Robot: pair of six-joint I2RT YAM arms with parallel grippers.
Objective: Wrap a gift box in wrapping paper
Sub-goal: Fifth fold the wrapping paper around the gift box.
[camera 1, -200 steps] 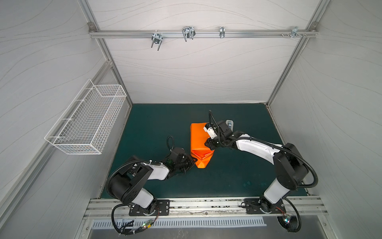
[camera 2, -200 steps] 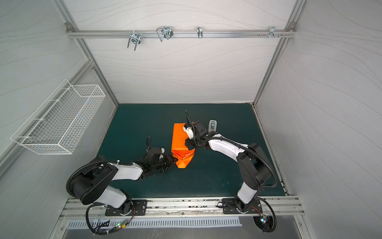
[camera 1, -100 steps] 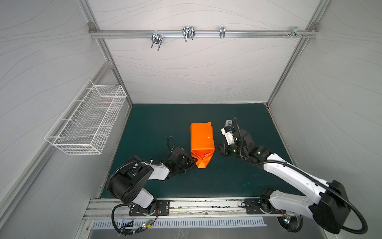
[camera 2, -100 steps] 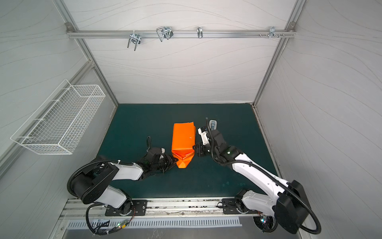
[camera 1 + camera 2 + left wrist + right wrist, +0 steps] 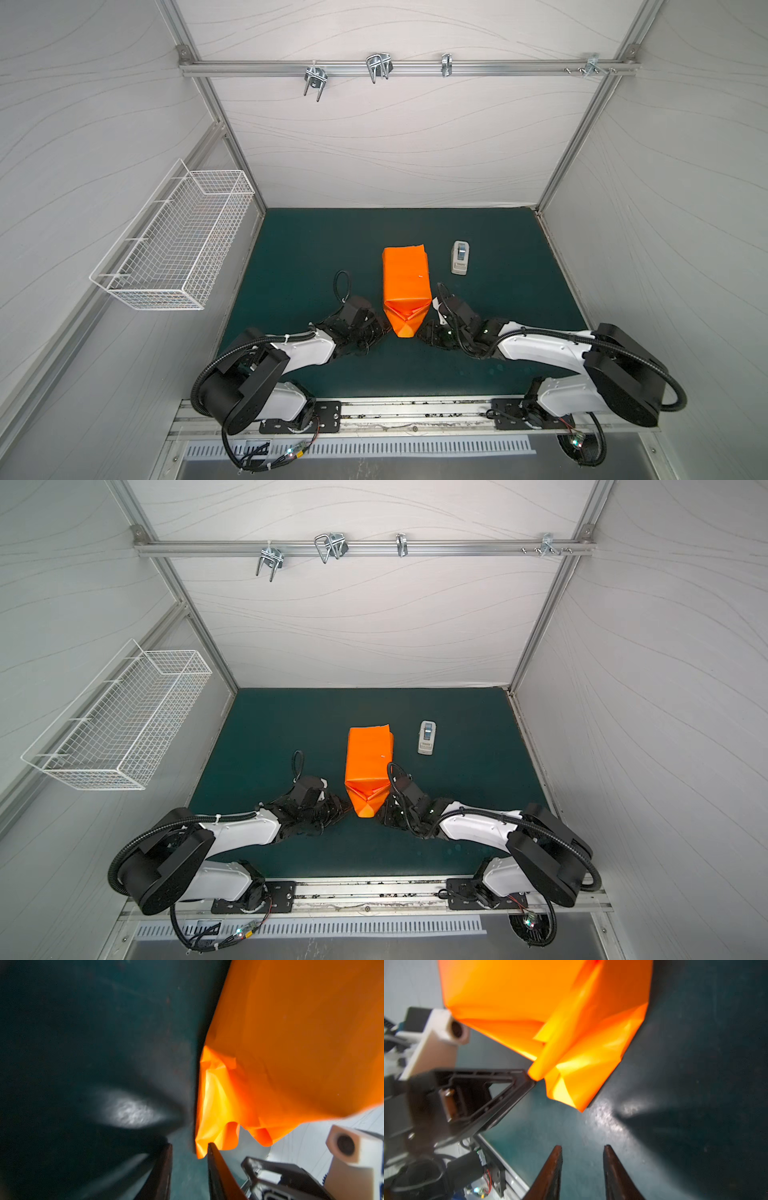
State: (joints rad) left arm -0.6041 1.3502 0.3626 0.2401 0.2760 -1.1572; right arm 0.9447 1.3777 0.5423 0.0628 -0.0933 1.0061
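The left gripper [image 5: 188, 1147] has its jaws a narrow gap apart. One finger [image 5: 215, 1167] touches the crumpled near end of the wrapping paper [image 5: 405, 278], and a corner of the sheet hangs into the gap, not pinched. The right gripper [image 5: 582, 1147] faces it from the other side, its jaws also narrowly parted with only green mat [image 5: 311, 249] between them. It stands just short of the paper's pointed end and is not touching it.

Between and just beyond the two grippers, the orange paper is folded into a long block lying on the mat, its near end gathered into a point. The gift box is hidden inside the paper.

Further out, past the right gripper and beside the block but apart from it, lies a small white tape dispenser [image 5: 460, 257]; any print on it is too small to read. Well out beyond the left gripper, a white wire basket [image 5: 178, 245] hangs on the side wall. Farthest off, a metal rail [image 5: 498, 70] with hooks runs across the back wall.
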